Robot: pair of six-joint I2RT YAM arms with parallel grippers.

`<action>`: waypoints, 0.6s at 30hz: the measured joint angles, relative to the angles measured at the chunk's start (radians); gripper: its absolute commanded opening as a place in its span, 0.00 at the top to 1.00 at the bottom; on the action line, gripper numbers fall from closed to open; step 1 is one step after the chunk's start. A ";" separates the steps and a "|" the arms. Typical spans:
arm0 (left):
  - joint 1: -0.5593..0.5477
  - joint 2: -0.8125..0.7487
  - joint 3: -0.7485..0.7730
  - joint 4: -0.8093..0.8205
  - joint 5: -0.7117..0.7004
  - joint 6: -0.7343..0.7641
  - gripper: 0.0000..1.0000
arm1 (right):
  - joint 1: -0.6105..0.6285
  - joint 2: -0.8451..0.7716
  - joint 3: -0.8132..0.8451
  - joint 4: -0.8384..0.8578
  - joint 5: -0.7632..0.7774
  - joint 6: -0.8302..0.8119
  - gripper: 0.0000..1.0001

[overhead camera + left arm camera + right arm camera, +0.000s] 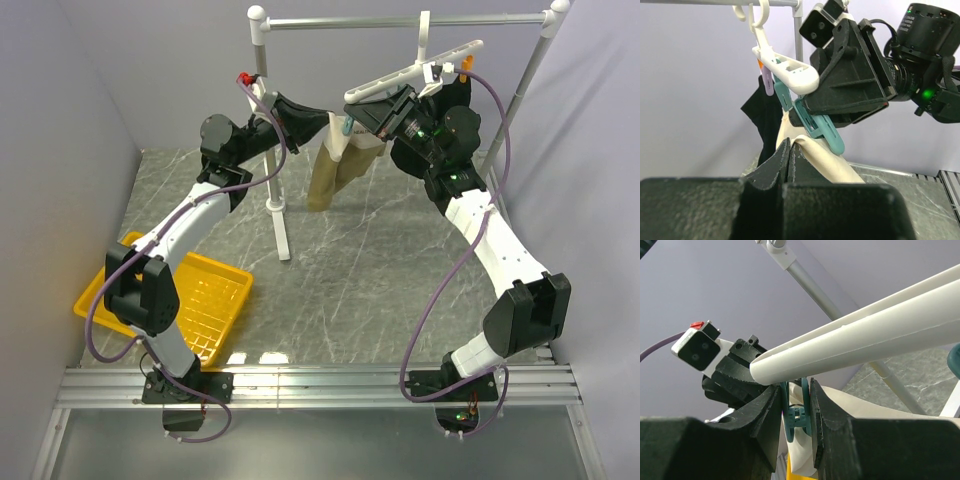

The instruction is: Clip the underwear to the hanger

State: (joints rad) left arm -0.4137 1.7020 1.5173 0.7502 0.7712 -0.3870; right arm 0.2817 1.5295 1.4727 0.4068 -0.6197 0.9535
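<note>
Far to the left of the hanger (415, 72), down on the table, sits a yellow basket (215, 263). Just left of the hanger's low end, the left gripper (790, 150) is pinched tight on the top edge of the underwear (335, 170), which hangs down under that low end. Right at that low end, the right gripper (795, 400) squeezes a teal clip (820, 127) on the hanger. The clip's tip is just beside the held-up cloth, but I cannot tell if it bites it.
</note>
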 measured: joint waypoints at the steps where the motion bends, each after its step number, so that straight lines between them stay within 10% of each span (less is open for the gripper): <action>1: 0.000 0.002 0.003 0.000 -0.003 0.000 1.00 | 0.000 0.000 0.000 0.001 -0.001 0.000 1.00; 18: 0.000 0.031 0.039 -0.008 -0.051 -0.027 1.00 | 0.005 0.001 0.000 0.021 -0.002 0.011 1.00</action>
State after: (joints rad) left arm -0.4137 1.7329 1.5562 0.7425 0.7200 -0.4145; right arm 0.2863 1.5303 1.4727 0.4278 -0.6216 0.9649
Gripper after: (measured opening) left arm 0.012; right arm 0.316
